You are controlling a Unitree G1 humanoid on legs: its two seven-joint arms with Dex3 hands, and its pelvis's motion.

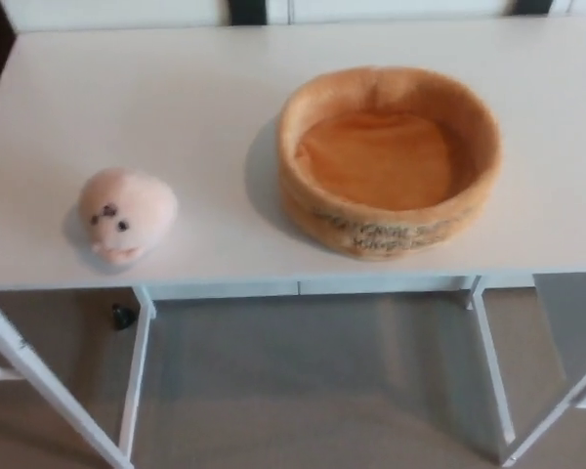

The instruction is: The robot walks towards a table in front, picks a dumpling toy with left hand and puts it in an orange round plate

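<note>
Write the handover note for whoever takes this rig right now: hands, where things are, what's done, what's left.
Hands: neither the left nor the right shows in the head view.
Dumpling toy: lies on the white table near its front-left edge, face towards the camera, untouched.
Plate: orange, round, soft high wall, on the table to the toy's right and apart from it; nothing in it.
Done: nothing yet; the robot still stands back from the table's front edge.
Left: walk up to the table, reach with the left hand, grasp the toy, carry it right and set it in the plate.
</note>
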